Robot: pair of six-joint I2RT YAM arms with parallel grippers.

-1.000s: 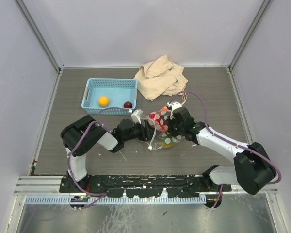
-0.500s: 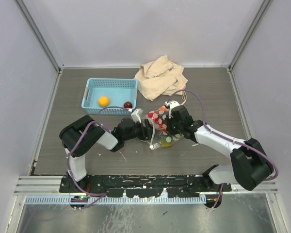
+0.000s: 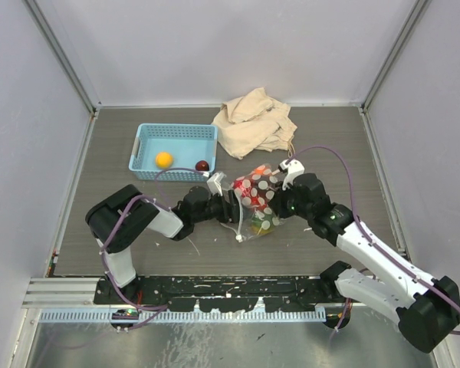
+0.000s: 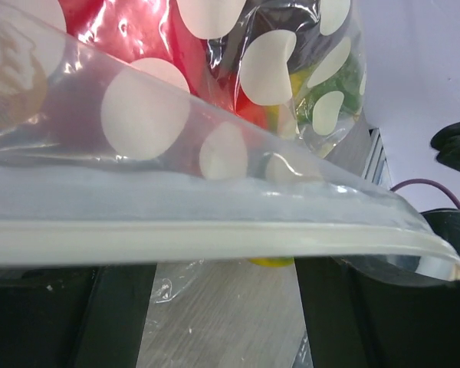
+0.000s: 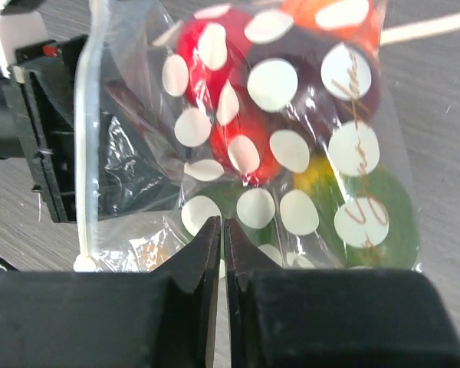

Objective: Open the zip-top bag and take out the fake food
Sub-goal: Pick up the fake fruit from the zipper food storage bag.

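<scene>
Between left jaws: left gripper (image 4: 222, 307) spread wide; zip strip (image 4: 215, 239) lies across the fingers
Right jaws: right gripper (image 5: 219, 230) near-closed, thin slit; pinch on film cannot tell
Bag: zip-top bag (image 3: 254, 201) between both grippers; fake food (image 5: 238, 138) inside
Handling: thin slippery film, lumpy load; take the strip lips
Axis: mouth faces left gripper; strip runs near-far

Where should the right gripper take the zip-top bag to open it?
Probably its white zip strip: it stands upright at the zip-top bag's left edge in the right wrist view, clear of the fake food. Approach from the right gripper's side.
</scene>
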